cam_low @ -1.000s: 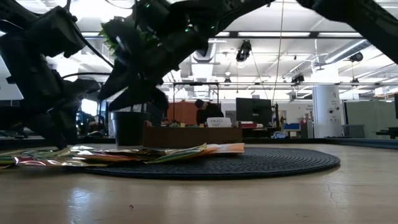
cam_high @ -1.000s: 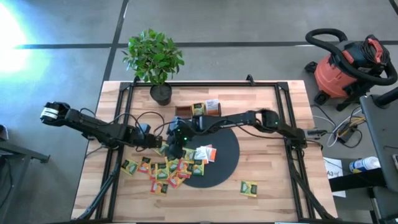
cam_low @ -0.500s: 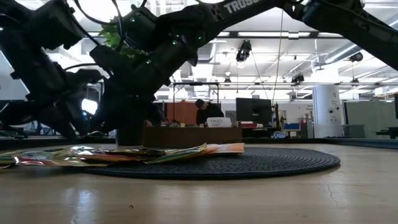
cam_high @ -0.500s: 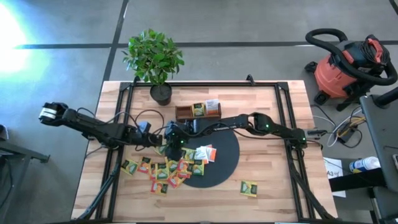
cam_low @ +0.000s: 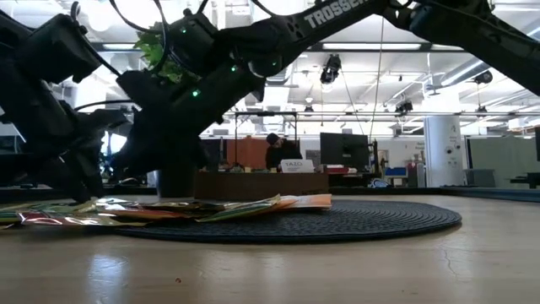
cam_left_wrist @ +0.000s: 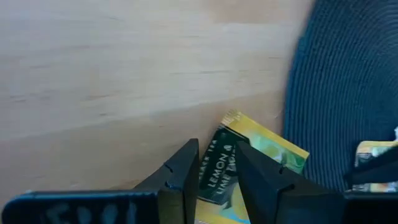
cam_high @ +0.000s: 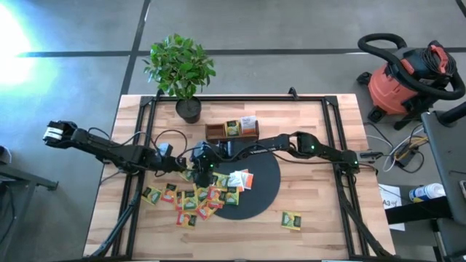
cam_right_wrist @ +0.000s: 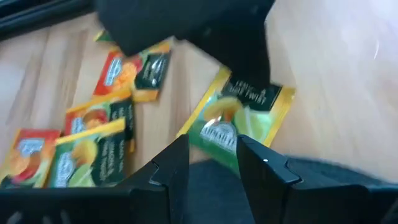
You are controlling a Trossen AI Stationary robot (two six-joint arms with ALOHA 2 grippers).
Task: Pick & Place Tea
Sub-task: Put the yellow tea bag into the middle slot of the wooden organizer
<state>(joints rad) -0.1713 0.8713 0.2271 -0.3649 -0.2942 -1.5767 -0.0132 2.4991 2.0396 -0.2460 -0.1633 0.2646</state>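
A green-and-yellow tea sachet (cam_left_wrist: 264, 146) lies on the wood at the black disc's left edge (cam_high: 191, 175), one corner toward the disc (cam_high: 256, 185). My left gripper (cam_left_wrist: 216, 177) comes from the table's left and slants down over one end of it, fingers slightly apart, the print showing in the gap. My right gripper (cam_right_wrist: 213, 165) reaches across the disc from the right, open, its fingers over the sachet's other end (cam_right_wrist: 217, 146). Several more sachets (cam_high: 194, 198) lie in a loose pile in front of both grippers. My left gripper's fingertips (cam_left_wrist: 186, 165) stand over the sachet's printed face, slanting down from the table's left; whether they touch it I cannot tell. My right gripper's fingertips (cam_right_wrist: 171, 162) stand over the sachet's opposite end; whether they touch it I cannot tell either.
A brown wooden compartment tray (cam_high: 215, 132) with sachets in it stands just behind the grippers, and a potted plant (cam_high: 182, 73) stands at the far edge. White-and-orange sachets (cam_high: 239, 180) lie on the disc, and one sachet (cam_high: 292, 220) lies alone at the near right.
My right gripper has gone down and toward the table's left, rolling a little, and now hangs over the sachet at the disc's left edge, close to my left gripper. The sachets have stayed where they were.
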